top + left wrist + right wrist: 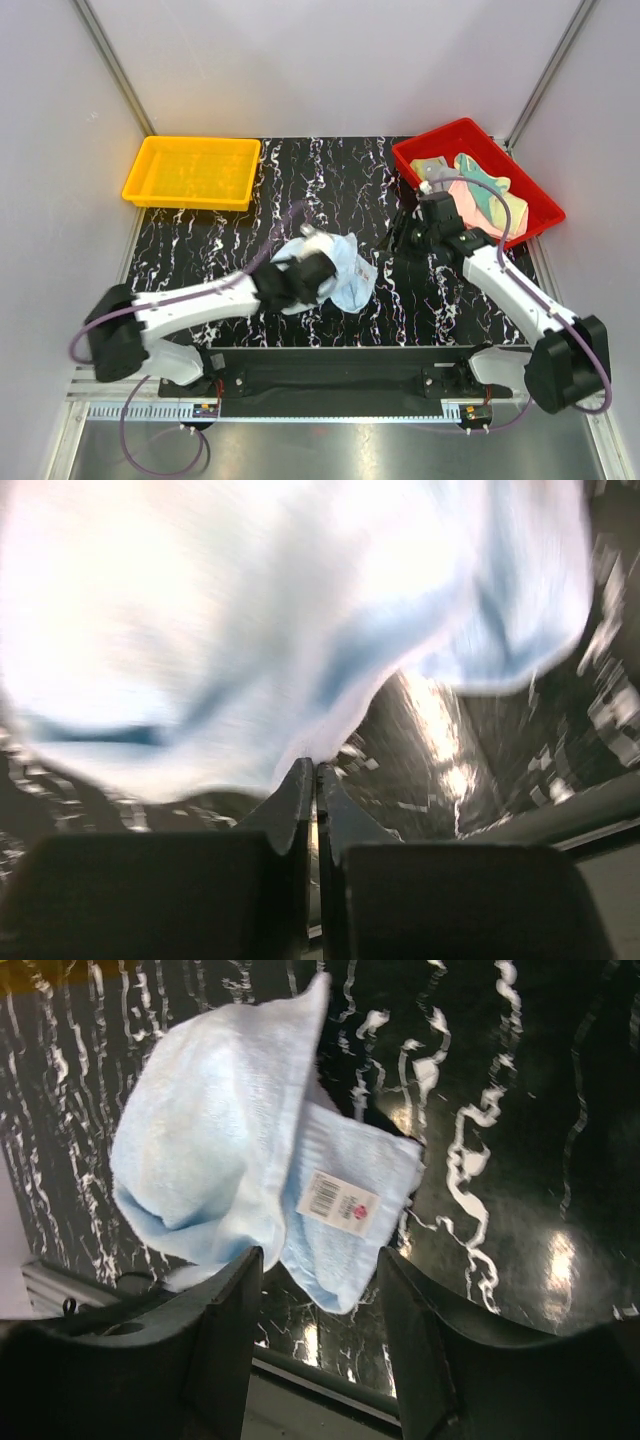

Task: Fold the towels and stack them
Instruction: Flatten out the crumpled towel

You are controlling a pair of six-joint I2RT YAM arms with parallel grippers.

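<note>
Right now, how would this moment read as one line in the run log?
left pincer: shut on light blue towel | right pincer: open, holding nothing | red bin: other towels inside | fold: not done

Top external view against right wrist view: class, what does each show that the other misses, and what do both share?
Only top external: the red tray holding towels, the left arm and the right arm. Only right wrist: the barcode label, and the right fingers standing apart. Both: the yellow tray, the light blue towel and the black marbled table.
</note>
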